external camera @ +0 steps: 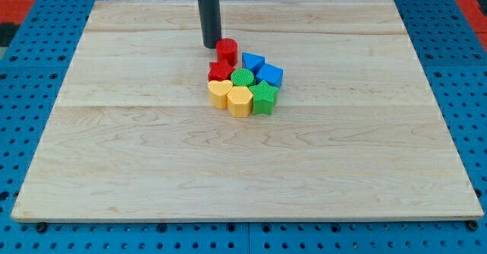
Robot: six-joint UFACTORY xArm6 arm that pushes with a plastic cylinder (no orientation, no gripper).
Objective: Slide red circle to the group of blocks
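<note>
The red circle point(227, 50) is a short red cylinder standing at the top of a tight group of blocks near the board's middle. My tip point(211, 46) is right at its upper left side, touching or nearly touching it. Just below the circle is a second red block point(219, 71). The group also holds a green round block point(243, 77), a green star block point(264, 97), a yellow heart-like block point(220, 93), a yellow block point(239, 100), a blue triangular block point(253, 61) and a blue block point(269, 74).
The blocks lie on a light wooden board point(137, 155) that sits on a blue pegboard surface point(30, 117). The dark rod comes down from the view's top edge.
</note>
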